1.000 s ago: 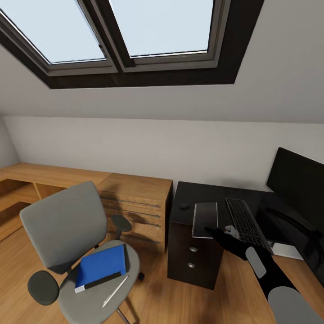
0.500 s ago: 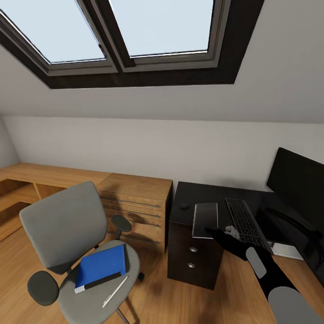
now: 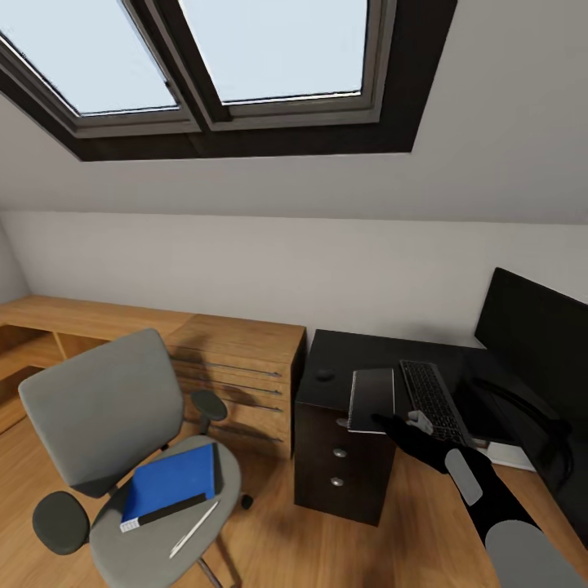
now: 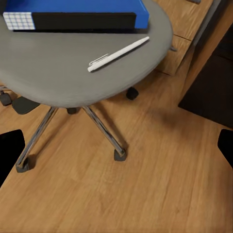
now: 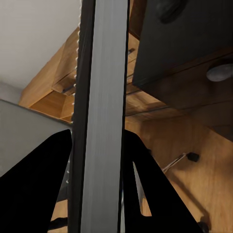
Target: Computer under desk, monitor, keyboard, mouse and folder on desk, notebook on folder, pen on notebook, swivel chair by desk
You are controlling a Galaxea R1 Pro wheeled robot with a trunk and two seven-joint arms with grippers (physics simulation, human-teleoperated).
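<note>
My right gripper (image 3: 382,421) is shut on the black spiral notebook (image 3: 372,398), held above the front of the black desk (image 3: 359,347); in the right wrist view the notebook (image 5: 99,121) stands edge-on between the fingers (image 5: 41,189). The mouse (image 3: 325,374) lies at the desk's left end, the keyboard (image 3: 428,400) right of the notebook, the monitor (image 3: 531,327) at far right. The grey swivel chair (image 3: 102,408) carries the blue folder (image 3: 167,483) and the pen (image 3: 193,528). My left gripper (image 4: 116,148) hangs open over the floor by the chair's chrome base (image 4: 102,128), near the pen (image 4: 118,54) and folder (image 4: 73,12).
A light wooden dresser (image 3: 241,371) stands between the chair and the desk's drawer unit (image 3: 335,465). A low wooden shelf unit runs along the back wall, left of the dresser. Skylights (image 3: 269,49) slope overhead. Wooden floor (image 4: 145,194) lies open in front of the chair.
The whole picture has shifted a little left, so the camera has turned right. The right gripper still holds the notebook in the same place over the desk.
</note>
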